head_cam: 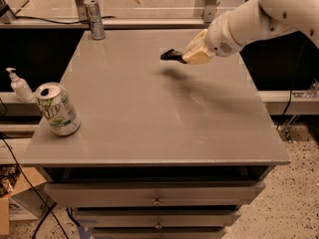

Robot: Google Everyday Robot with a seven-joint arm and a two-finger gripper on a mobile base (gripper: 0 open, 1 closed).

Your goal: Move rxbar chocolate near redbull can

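- The gripper (pixel 185 57) hangs above the grey table (pixel 149 128), well to the right of the redbull can (pixel 94 19), its fingers clamped on the rxbar chocolate (pixel 170 55).
- The dark bar juts from the fingers toward the redbull can, apparently clear of the tabletop.
- A 7UP can (pixel 58 109) stands well in front of the redbull can; a pump bottle (pixel 20 85) sits off the table, between them.

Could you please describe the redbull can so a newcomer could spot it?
On the grey table, look to the far left corner, away from the gripper holding the rxbar chocolate mid-air. The redbull can stands there, slim and silver, unlike the wider green-and-white 7UP can nearer the front.
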